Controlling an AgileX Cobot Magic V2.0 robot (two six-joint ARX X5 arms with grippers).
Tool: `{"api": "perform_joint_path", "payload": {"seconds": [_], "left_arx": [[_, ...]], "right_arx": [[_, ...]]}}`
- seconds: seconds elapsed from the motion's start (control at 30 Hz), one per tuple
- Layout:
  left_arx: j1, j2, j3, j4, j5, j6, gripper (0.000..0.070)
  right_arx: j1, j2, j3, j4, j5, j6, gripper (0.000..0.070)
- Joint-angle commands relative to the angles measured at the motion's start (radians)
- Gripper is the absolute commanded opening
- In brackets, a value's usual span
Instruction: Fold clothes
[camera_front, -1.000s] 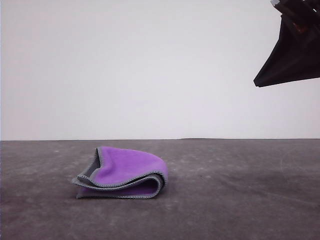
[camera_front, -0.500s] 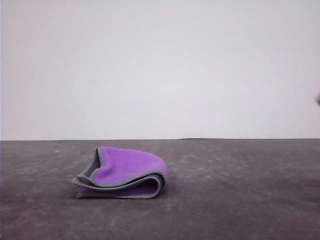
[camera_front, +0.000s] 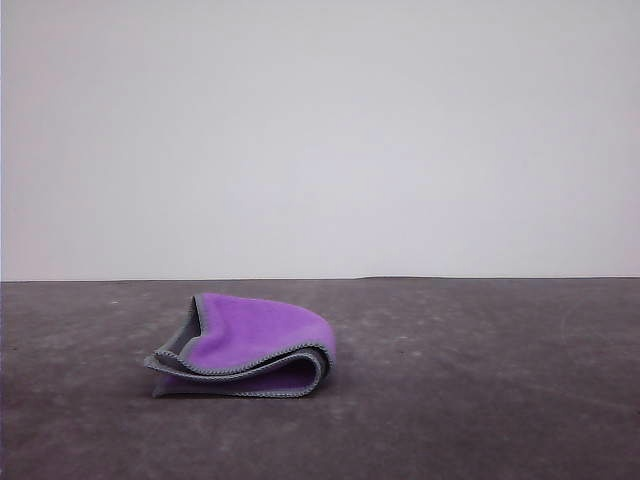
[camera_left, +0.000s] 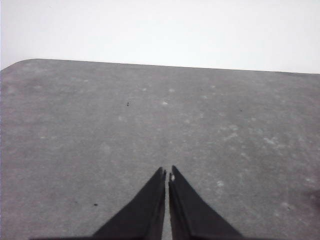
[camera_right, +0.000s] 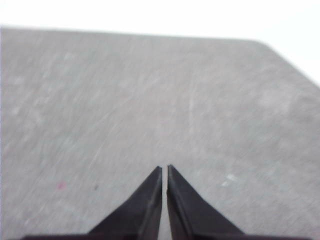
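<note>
The clothes (camera_front: 250, 345) are one small cloth lying folded over on the dark grey table, left of centre in the front view. Its purple face is outward, a strip of dark grey face shows at its left end, and light grey stitched edging runs along the layered front. In the left wrist view my left gripper (camera_left: 167, 173) is shut with nothing in it, above bare table. My right gripper (camera_right: 164, 168) is likewise shut and empty over bare table in the right wrist view, which is slightly blurred.
The table (camera_front: 480, 400) is a dark grey mottled surface with a plain white wall behind it. A rounded table corner (camera_left: 20, 62) appears in the left wrist view, and an angled table edge (camera_right: 290, 62) in the right wrist view.
One second ago a black gripper hung at the upper right of the front view. It has left the frame. The cloth has not moved.
</note>
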Motion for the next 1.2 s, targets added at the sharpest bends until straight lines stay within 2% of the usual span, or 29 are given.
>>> {"api": "perform_joint_path", "payload": {"seconds": [0.0, 0.17, 1.17], "left_arx": [[0.0, -0.001, -0.019, 0.011, 0.001, 0.009, 0.0], [0.0, -0.001, -0.019, 0.012, 0.001, 0.009, 0.0], [0.0, -0.001, -0.019, 0.012, 0.001, 0.009, 0.0]], "right_arx": [[-0.002, -0.022, -0.011, 0.01, -0.001, 0.008, 0.0015], [-0.002, -0.056, -0.063, 0.039, -0.009, 0.021, 0.0015], [-0.002, -0.056, -0.062, 0.047, -0.009, 0.022, 0.0015]]}}
